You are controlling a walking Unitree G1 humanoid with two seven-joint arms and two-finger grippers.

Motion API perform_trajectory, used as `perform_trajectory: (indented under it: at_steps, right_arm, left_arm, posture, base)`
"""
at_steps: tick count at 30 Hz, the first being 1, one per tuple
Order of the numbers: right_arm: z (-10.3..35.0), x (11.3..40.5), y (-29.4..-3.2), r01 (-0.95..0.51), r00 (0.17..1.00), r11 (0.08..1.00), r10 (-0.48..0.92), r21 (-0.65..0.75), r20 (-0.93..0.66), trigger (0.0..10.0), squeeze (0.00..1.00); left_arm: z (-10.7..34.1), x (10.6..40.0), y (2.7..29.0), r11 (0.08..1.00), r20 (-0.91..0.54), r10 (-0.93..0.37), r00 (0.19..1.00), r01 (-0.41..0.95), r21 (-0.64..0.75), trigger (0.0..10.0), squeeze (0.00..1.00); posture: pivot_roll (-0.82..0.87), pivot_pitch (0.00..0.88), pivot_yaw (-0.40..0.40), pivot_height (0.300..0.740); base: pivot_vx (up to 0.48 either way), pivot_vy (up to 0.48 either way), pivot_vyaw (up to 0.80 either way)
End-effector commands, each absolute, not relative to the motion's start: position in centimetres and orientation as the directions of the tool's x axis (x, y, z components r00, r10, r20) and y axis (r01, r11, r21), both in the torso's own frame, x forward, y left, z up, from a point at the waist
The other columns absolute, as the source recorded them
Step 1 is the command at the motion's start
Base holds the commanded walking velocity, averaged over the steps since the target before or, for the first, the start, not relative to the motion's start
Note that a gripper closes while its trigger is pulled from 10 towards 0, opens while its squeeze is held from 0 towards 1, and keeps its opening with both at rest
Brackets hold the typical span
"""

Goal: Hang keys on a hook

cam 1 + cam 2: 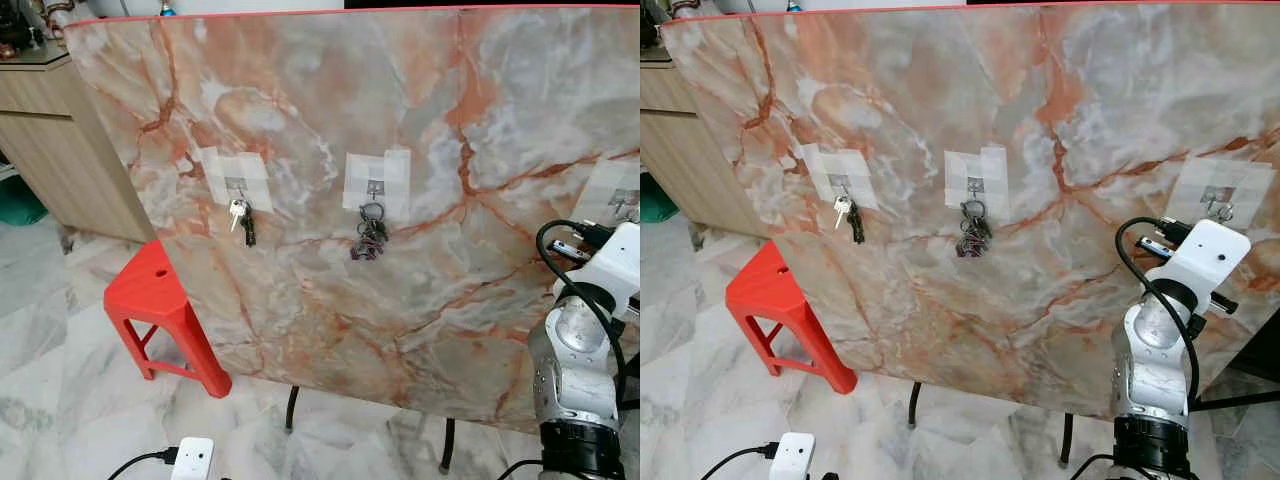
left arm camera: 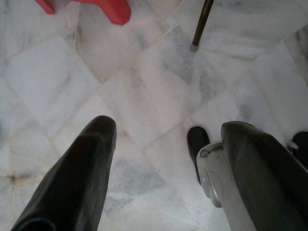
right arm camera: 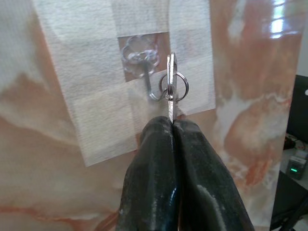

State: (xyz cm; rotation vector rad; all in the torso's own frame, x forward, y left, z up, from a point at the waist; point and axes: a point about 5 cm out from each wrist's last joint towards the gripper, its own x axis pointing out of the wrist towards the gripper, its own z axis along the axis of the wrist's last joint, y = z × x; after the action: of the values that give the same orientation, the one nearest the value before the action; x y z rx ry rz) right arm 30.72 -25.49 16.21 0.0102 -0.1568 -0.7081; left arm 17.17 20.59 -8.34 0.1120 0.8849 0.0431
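In the right wrist view my right gripper (image 3: 172, 122) is shut on a silver key (image 3: 171, 82), held upright against the marble board. The key's ring (image 3: 177, 87) touches the upturned tip of a clear hook (image 3: 144, 72) stuck on white tape; I cannot tell whether the ring is over the tip. In the eye views this is the board's right hook (image 1: 1217, 207), with my right arm (image 1: 1170, 320) raised just below it. The left hook carries keys (image 1: 241, 218) and the middle hook a key bunch (image 1: 370, 236). My left gripper (image 2: 163, 139) hangs open over the floor.
The marble board (image 1: 400, 120) stands tilted on thin black legs (image 1: 291, 408). A red plastic stool (image 1: 160, 305) stands at its lower left, and a wooden cabinet (image 1: 50, 140) is behind on the left. A white camera housing with a black cable (image 1: 192, 460) is on my left arm, above the marble floor.
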Motion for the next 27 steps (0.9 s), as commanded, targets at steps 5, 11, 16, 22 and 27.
perform_trajectory:
  at_steps: [5, 11, 16, 22, 27]
  right_arm:
    - [16.6, 31.2, -24.9, 0.621, 0.767, 0.780, -0.624, 0.077, 0.149, 10.0, 0.00]
    - [16.2, 31.1, -24.7, 0.605, 0.782, 0.793, -0.608, 0.065, 0.134, 10.0, 0.00]
    - [15.7, 31.2, -24.3, 0.590, 0.799, 0.806, -0.591, 0.037, 0.112, 10.0, 0.00]
    - [15.4, 31.0, -24.1, 0.581, 0.809, 0.814, -0.580, 0.011, 0.099, 10.0, 0.00]
    - [14.9, 30.6, -24.1, 0.584, 0.810, 0.812, -0.580, -0.026, 0.089, 10.0, 0.00]
  left_arm:
    - [-8.3, 17.1, 21.1, 0.991, -0.777, 0.098, 0.622, 0.007, 0.131, 10.0, 0.00]
    - [-8.3, 17.1, 21.1, 0.991, -0.777, 0.098, 0.622, 0.007, 0.131, 10.0, 0.00]
    - [-8.3, 17.1, 21.1, 0.992, -0.777, 0.098, 0.622, 0.005, 0.129, 10.0, 0.00]
    - [-8.3, 17.1, 21.1, 0.992, -0.777, 0.099, 0.622, 0.004, 0.130, 10.0, 0.00]
    - [-8.3, 17.1, 21.1, 0.992, -0.777, 0.099, 0.622, 0.002, 0.128, 10.0, 0.00]
  posture:
    - [-0.05, 0.000, 0.067, 0.727]
    - [-0.05, 0.000, 0.068, 0.727]
    - [-0.05, 0.000, 0.067, 0.727]
    - [-0.05, 0.000, 0.067, 0.727]
    - [-0.05, 0.000, 0.067, 0.727]
  base:
    - [0.000, 0.000, 0.00]
    - [0.000, 0.000, 0.00]
    - [0.000, 0.000, 0.00]
    - [0.000, 0.000, 0.00]
    - [0.000, 0.000, 0.00]
